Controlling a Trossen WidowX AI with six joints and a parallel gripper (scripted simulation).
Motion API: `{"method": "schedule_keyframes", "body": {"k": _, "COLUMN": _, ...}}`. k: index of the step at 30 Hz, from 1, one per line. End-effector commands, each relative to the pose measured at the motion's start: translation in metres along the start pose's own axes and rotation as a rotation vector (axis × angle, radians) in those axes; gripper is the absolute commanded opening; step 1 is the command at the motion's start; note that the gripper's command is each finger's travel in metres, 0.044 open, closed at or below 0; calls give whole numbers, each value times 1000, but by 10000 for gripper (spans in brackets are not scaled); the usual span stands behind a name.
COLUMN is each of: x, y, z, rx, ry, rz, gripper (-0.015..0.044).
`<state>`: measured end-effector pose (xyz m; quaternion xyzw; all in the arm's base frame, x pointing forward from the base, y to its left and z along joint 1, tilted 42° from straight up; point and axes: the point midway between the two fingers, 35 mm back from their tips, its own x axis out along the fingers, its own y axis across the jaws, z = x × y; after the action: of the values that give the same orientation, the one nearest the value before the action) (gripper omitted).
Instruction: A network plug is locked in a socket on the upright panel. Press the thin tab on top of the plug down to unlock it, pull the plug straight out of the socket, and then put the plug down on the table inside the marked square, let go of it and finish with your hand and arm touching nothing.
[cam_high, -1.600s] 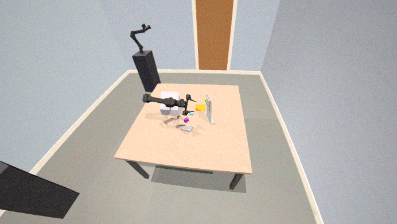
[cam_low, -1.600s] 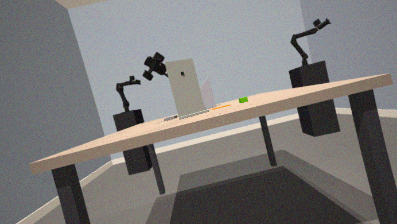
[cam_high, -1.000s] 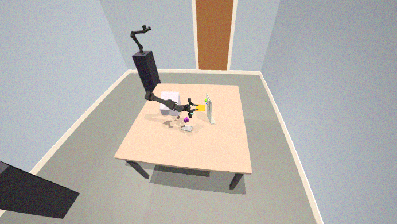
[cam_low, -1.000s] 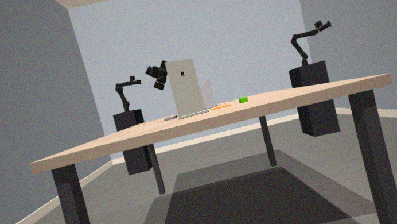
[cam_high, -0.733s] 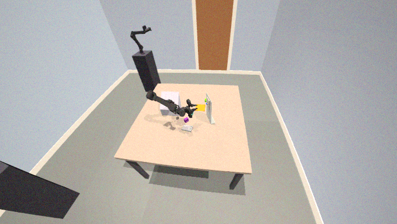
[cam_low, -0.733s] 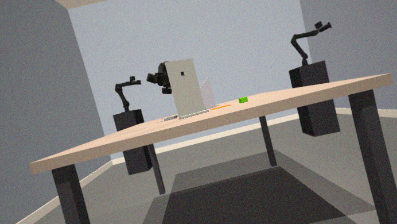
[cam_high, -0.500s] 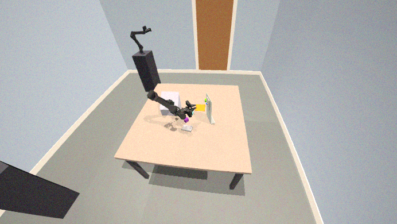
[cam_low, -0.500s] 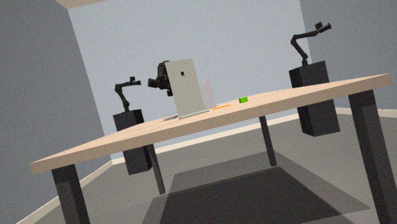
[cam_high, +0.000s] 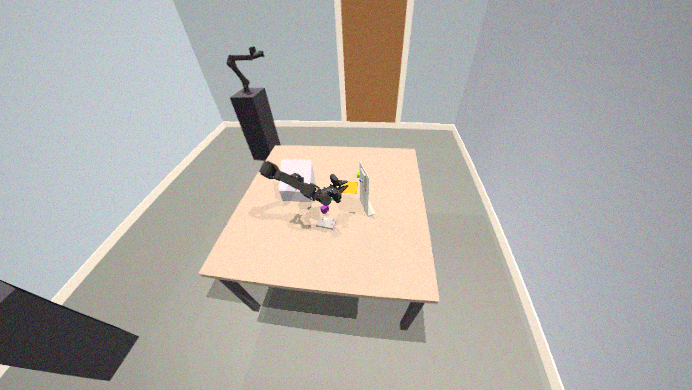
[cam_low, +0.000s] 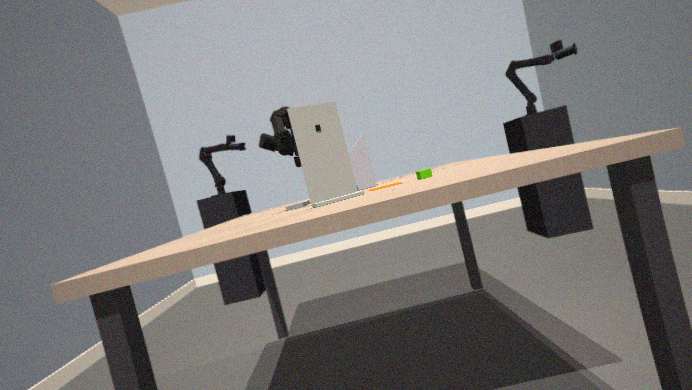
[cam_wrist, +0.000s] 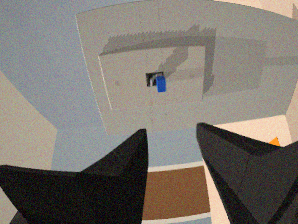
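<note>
The upright panel (cam_high: 365, 192) (cam_low: 325, 155) (cam_wrist: 125, 95) stands on the table. In the wrist view the blue plug (cam_wrist: 161, 84) sits at the dark socket opening (cam_wrist: 148, 79), sticking out towards me; its tab cannot be made out. My gripper (cam_high: 344, 185) (cam_wrist: 172, 132) is partly open and empty. It points at the panel from a short distance, with the plug ahead and above the gap between the fingertips in the wrist view. The panel hides the fingertips in the exterior view. The flat orange square (cam_high: 352, 188) (cam_low: 386, 186) lies on the table beside the panel.
A white box stands behind my forearm. A purple object (cam_high: 325, 209) and a flat grey plate (cam_high: 326, 223) are near my arm's side. A green block (cam_high: 358, 174) (cam_low: 424, 174) lies beyond the panel's far side. Other arms stand on dark pedestals (cam_low: 540, 185) off the table.
</note>
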<state>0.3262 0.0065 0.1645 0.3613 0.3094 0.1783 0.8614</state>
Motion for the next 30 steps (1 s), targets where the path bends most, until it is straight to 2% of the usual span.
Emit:
{"method": "schedule_keyframes", "body": {"k": 1, "x": 17, "y": 1, "z": 5, "rx": 4, "ry": -6, "rz": 1, "gripper": 156}}
{"method": "schedule_keyframes", "body": {"k": 30, "x": 56, "y": 2, "z": 17, "rx": 5, "ry": -7, "rz": 3, "gripper": 156}}
